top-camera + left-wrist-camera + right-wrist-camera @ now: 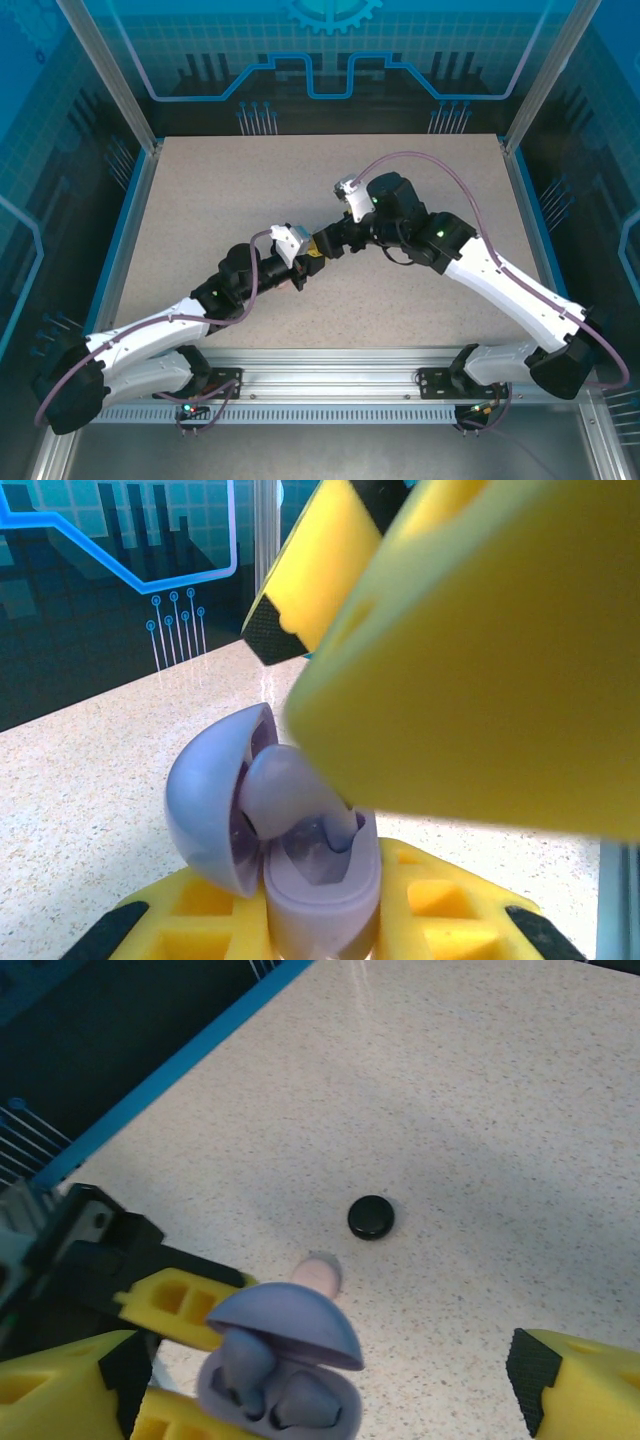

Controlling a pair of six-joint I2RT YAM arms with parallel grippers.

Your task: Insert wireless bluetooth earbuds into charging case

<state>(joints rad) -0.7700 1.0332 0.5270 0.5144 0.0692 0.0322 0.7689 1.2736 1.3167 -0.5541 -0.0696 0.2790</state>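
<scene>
A speckled beige table (250, 190) spans the middle of the top view. A see-through blue wall (330, 60) with circuit-like lines stands across the upper frame. A slotted metal rail (330, 375) crosses the bottom.

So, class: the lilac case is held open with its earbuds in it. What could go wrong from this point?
1. In the left wrist view one lilac earbud seems to stand proud of its well, so the lid may not shut over it, or it may tip out.
2. The open right pincer sits very close to the lilac case, which is gripped only by the left pincer; a finger could knock it loose.
</scene>
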